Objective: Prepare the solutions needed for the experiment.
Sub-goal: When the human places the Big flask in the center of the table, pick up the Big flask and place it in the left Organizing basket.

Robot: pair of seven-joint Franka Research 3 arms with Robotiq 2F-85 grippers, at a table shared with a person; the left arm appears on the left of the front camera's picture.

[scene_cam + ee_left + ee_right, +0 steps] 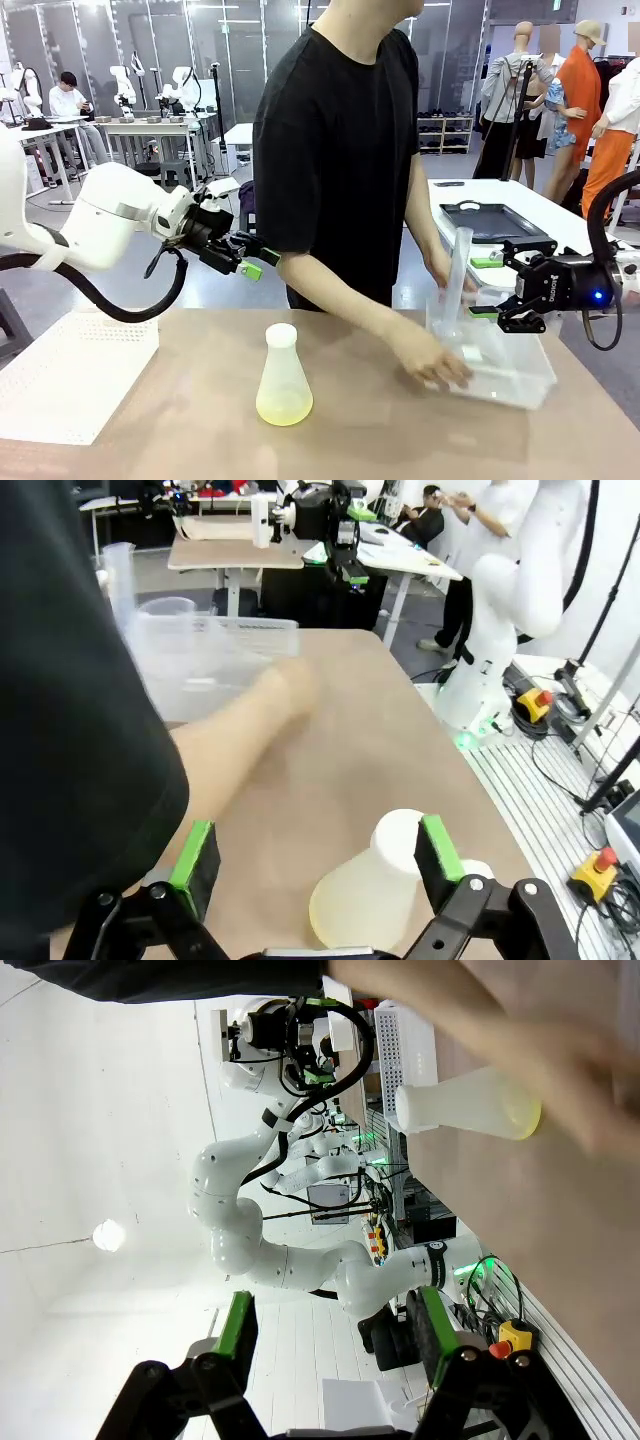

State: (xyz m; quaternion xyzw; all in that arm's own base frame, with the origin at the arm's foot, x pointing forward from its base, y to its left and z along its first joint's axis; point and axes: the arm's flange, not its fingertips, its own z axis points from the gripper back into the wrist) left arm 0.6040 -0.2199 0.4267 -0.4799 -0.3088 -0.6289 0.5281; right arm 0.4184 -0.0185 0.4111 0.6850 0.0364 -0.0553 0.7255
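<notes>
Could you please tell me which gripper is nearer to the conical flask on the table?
The left. The left gripper hovers open above the flask, slightly to its left; the right gripper is farther off to the flask's right, open above the clear tray.

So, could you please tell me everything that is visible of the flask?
The flask is conical, of translucent whitish plastic, with a wide base, a short neck and a white rounded top. It stands upright on the brown table, near the middle of it. A shallow layer of clear, pale yellow-green liquid lies at its bottom; the rest looks empty. Nothing but the table touches it.
</notes>
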